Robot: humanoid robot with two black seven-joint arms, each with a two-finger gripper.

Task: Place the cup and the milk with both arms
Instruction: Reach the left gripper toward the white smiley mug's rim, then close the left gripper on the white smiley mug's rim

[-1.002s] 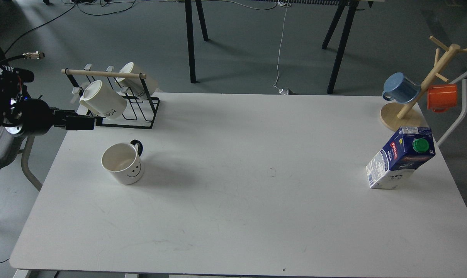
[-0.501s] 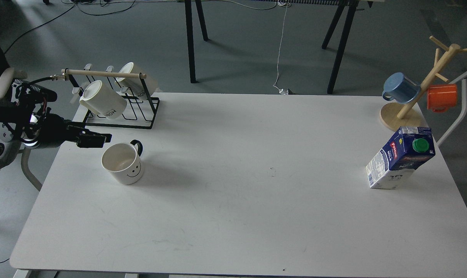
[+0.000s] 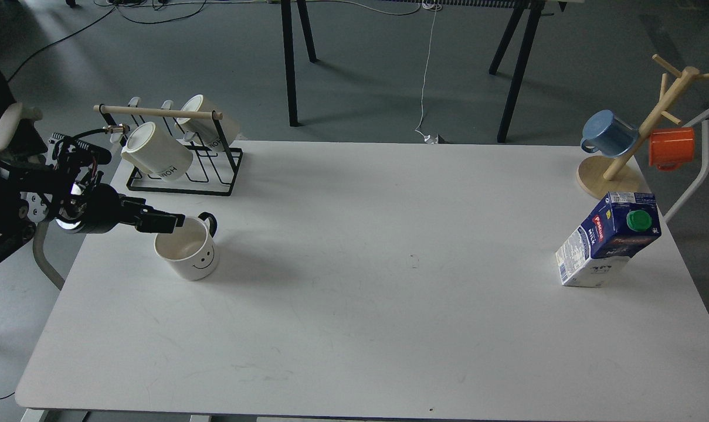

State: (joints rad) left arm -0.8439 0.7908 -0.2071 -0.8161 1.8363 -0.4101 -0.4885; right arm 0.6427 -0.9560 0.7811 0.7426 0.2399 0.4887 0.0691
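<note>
From the head view, my left gripper (image 3: 169,222) reached in from the left edge and sat right at the far-left rim of the cup (image 3: 187,248), overlapping the rim's edge in the picture. I could not tell whether it touched the rim or only hung above it. The gripper showed dark and end-on, so I could not tell how far apart its fingers stood, nor whether it had hold of anything.

The cup was a white mug with a smiling face on its near side and a black handle on its far right side. It stood upright, mouth up, on the left part of the white surface (image 3: 354,305), just near of the black wire rack (image 3: 184,170). That rack held two white mugs (image 3: 155,153) lying tilted under a wooden bar.

The milk carton (image 3: 609,240), blue and white with a green cap, stood on the right side of the surface, well apart from the cup and from my left gripper. Just beyond it, at the far right corner, a wooden mug tree (image 3: 635,146) carried a blue mug (image 3: 607,133) and an orange mug (image 3: 671,147).

My right arm and its gripper were not visible in this view.
</note>
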